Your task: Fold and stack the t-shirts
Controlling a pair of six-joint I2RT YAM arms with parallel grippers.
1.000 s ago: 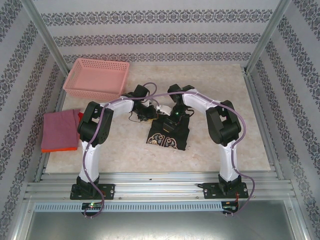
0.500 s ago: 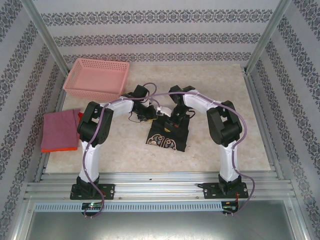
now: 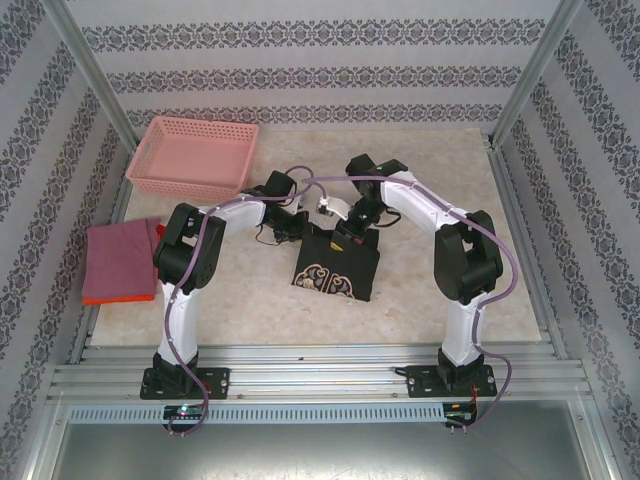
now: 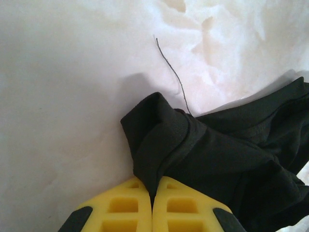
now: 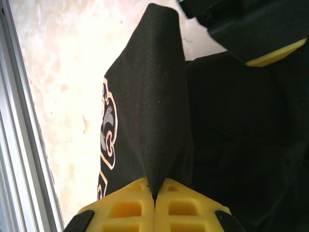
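Beside the pink plastic basket with little holes (image 3: 190, 188), on its right and a bit nearer to the arm bases, a big black cloth t-shirt (image 3: 337, 262) is lying on the pale bench (image 3: 450, 170). The shirt is partly folded into a small block. A tan curly picture (image 3: 330, 283) is showing on the end far from the basket.

Both hands are reaching the shirt's end closest to the basket. The left hand (image 4: 152, 189) is squeezing shut on a black corner of the shirt, and the cloth is poking out between its yellow fingers (image 4: 125, 205). The right hand (image 5: 154, 192) is shut tight too, pinching a fold of the same shirt that is standing up like a little tent. The left hand is sitting nearer to the basket. A thin dark thread (image 4: 171, 72) is lying on the bench by the pinched corner.

In front of the basket, toward the arm bases, a folded dusty-pink t-shirt (image 3: 120, 258) is resting on a folded orange t-shirt (image 3: 118, 298). This pile is sitting well apart from the black shirt.
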